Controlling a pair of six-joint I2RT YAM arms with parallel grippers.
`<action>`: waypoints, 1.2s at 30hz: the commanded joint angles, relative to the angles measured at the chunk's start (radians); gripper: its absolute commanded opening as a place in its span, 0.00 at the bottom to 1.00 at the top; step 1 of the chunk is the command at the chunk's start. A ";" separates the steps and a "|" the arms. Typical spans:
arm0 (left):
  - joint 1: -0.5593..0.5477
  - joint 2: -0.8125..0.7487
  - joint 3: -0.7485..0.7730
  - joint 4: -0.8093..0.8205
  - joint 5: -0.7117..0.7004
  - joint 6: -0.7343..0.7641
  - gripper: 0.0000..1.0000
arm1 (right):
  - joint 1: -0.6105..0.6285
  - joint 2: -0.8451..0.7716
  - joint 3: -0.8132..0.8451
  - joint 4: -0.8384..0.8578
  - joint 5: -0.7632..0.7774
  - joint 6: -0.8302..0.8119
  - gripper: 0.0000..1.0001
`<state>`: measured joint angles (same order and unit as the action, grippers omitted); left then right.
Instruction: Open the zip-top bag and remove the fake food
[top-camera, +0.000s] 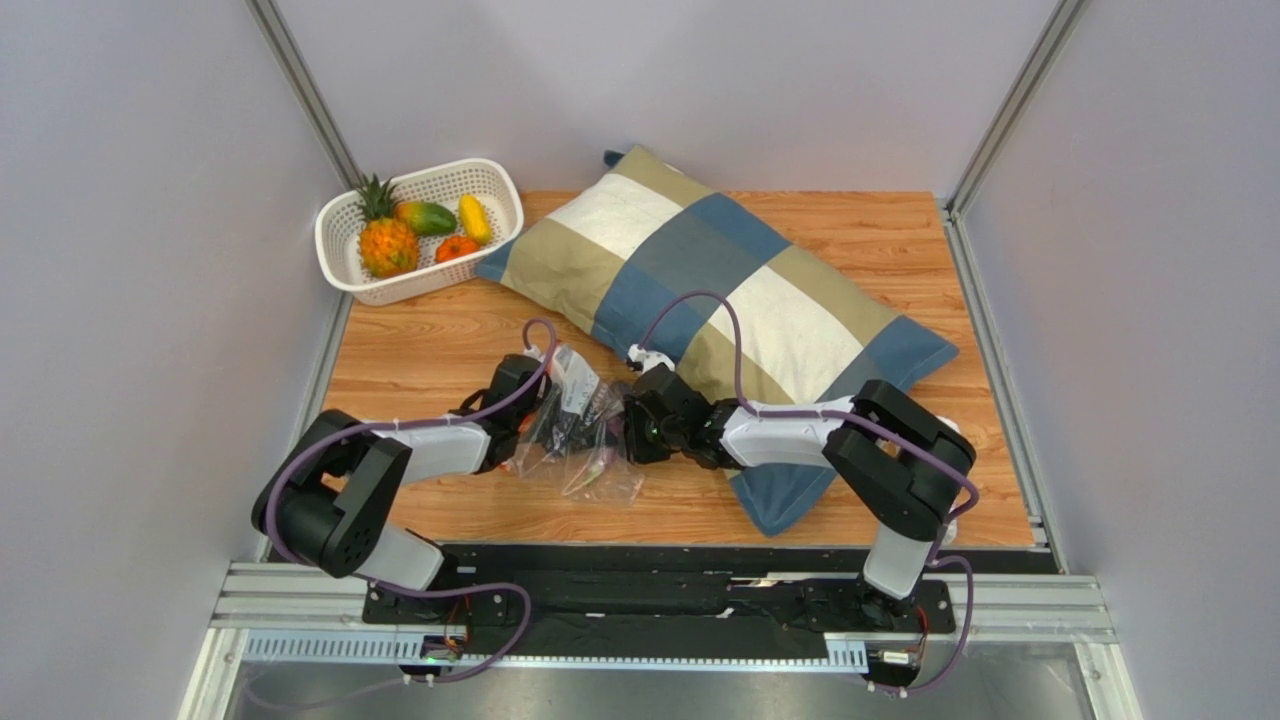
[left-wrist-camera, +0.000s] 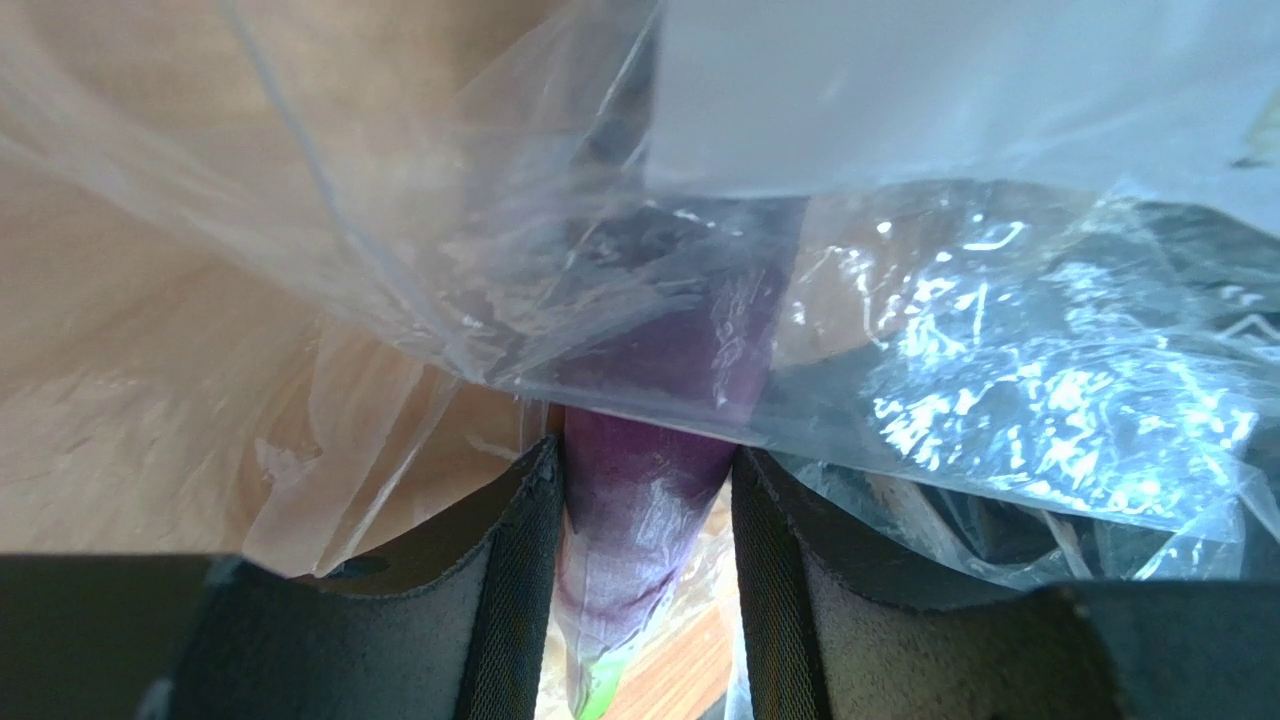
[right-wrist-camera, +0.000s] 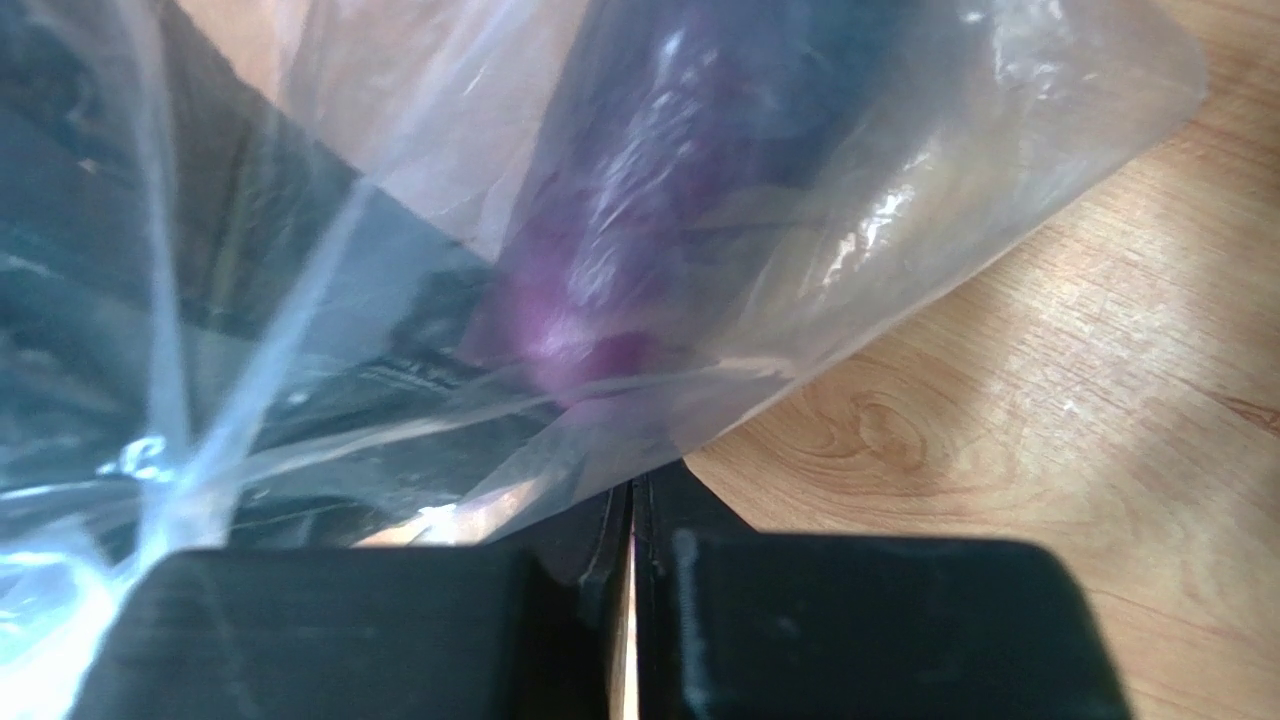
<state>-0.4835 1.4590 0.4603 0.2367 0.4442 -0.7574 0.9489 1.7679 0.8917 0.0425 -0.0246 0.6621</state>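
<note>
The clear zip-top bag (top-camera: 589, 453) lies crumpled on the wood table between my two grippers. My left gripper (top-camera: 556, 402) reaches into it from the left. In the left wrist view this gripper (left-wrist-camera: 646, 458) is closing on the purple eggplant (left-wrist-camera: 639, 518), whose green end points toward the camera, with bag film (left-wrist-camera: 977, 375) draped over it. My right gripper (top-camera: 634, 428) holds the bag's right side. In the right wrist view that gripper (right-wrist-camera: 637, 488) is pinched shut on a fold of the bag (right-wrist-camera: 902, 195), and the eggplant (right-wrist-camera: 594, 308) shows through the plastic. The zip strip is not visible.
A white perforated basket (top-camera: 338, 228) at the back left holds the pineapple (top-camera: 386, 240), the mango (top-camera: 425, 218), the yellow piece (top-camera: 473, 218) and the orange-red round one (top-camera: 455, 248). A large checked pillow (top-camera: 721, 285) lies across the table's back and right, partly under my right arm.
</note>
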 joint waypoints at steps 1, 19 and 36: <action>-0.033 0.092 0.017 0.001 -0.045 0.026 0.48 | -0.001 0.036 0.058 0.071 -0.061 0.042 0.00; -0.033 -0.118 -0.022 -0.176 -0.220 0.066 0.00 | -0.010 -0.140 0.023 -0.176 0.133 -0.056 0.00; -0.032 -0.604 0.078 -0.536 -0.029 0.003 0.00 | -0.015 -0.562 -0.249 -0.075 -0.280 -0.219 0.83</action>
<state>-0.5159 0.8898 0.4892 -0.2337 0.3618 -0.7200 0.9340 1.3033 0.7212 -0.1505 -0.1230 0.5468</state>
